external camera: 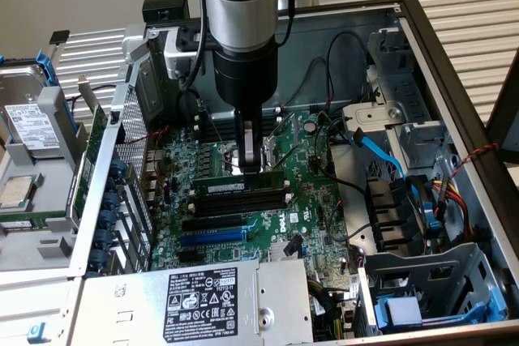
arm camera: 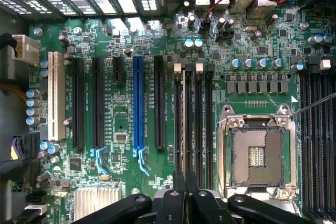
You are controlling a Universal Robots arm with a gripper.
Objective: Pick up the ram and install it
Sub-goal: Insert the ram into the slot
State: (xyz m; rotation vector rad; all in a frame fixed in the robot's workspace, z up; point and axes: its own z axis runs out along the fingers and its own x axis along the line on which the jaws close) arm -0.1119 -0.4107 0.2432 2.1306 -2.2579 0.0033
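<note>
The ram (external camera: 224,188), a green stick with a white label, stands on edge in a black memory slot (external camera: 243,200) on the motherboard (external camera: 312,208). My gripper (external camera: 252,166) comes straight down on the middle of its top edge, fingers shut on the stick. In the wrist view the gripper (arm camera: 185,190) has its dark fingers (arm camera: 177,195) pressed close together right over the row of memory slots (arm camera: 208,124) beside the CPU socket (arm camera: 257,153).
Inside the open case, the blue expansion slot (external camera: 212,237) lies just in front of the memory slots. A silver power supply (external camera: 203,297) is at the front and a blue cable (external camera: 381,151) and drive bays (external camera: 422,232) at the exterior view's right. Drives (external camera: 32,127) sit outside at the left.
</note>
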